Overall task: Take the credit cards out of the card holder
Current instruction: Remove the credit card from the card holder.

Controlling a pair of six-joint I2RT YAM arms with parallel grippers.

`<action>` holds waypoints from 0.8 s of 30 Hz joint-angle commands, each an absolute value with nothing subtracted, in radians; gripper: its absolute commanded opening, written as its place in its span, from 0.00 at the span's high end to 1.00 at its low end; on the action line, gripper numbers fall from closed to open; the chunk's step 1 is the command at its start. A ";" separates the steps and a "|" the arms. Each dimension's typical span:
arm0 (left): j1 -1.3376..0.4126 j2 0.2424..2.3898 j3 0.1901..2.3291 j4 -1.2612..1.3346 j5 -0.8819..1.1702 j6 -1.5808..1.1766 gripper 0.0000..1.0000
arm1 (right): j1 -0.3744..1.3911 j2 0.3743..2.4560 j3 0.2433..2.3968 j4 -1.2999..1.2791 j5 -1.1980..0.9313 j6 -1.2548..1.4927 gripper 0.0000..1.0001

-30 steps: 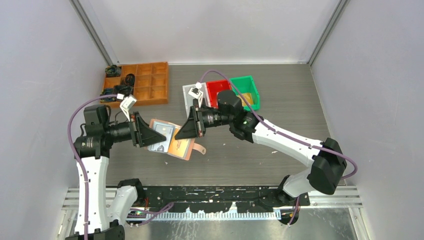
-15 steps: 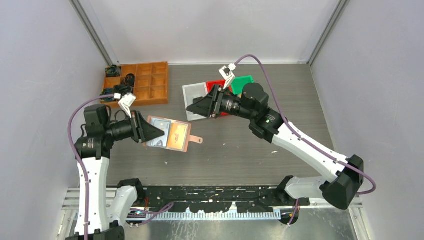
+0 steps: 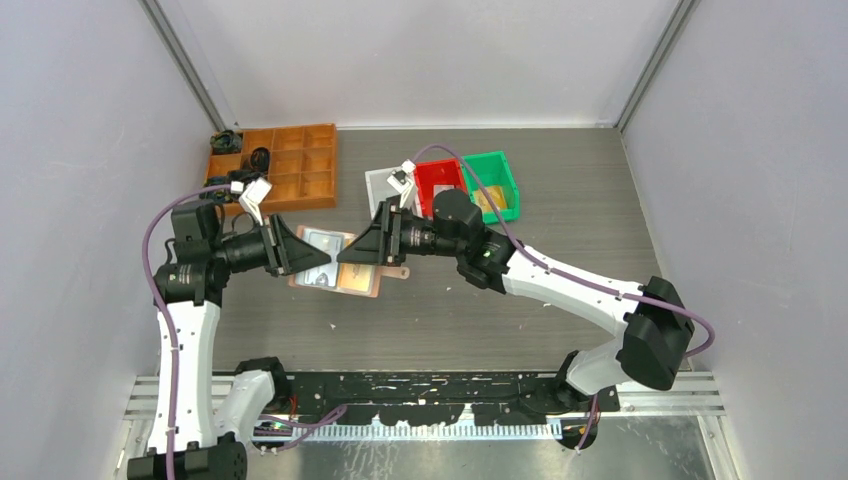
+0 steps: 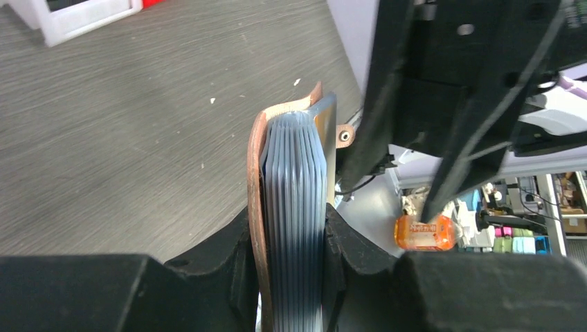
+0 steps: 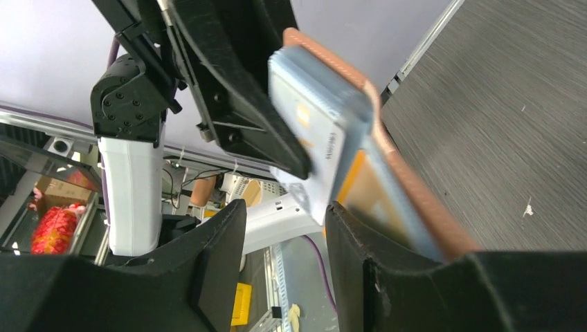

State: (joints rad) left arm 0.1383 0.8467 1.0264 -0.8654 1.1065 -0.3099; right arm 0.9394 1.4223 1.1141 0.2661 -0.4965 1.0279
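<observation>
Right gripper (image 3: 343, 256) has returned from over the white bin (image 3: 379, 184) to the card holder (image 3: 345, 272), which has itself shifted slightly toward the rear. Left gripper (image 3: 326, 259) is clamped on the card holder's near end, one finger against each face, holding it off the worktop (image 3: 450, 310) left of centre. Grey pockets stand edge-on in the left wrist view. Right gripper's fingers stand parted at the holder's free edge, gripping nothing; contact cannot be confirmed. A whitish-grey card (image 5: 309, 131) and a yellowish card (image 5: 358, 185) remain seated in the pockets.
</observation>
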 commanded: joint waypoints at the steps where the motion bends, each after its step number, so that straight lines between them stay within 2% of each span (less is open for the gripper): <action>1: 0.136 0.815 1.065 -0.724 1.232 -0.412 0.89 | 0.938 1.392 1.099 0.382 -0.507 1.063 0.48; 14: 0.137 0.784 1.017 -0.544 1.262 -0.646 0.82 | 0.943 1.443 1.064 0.510 -0.533 1.139 0.52; 24: 0.137 0.746 0.954 -0.376 1.254 -0.850 0.73 | 0.946 1.516 1.074 0.707 -0.555 1.273 0.63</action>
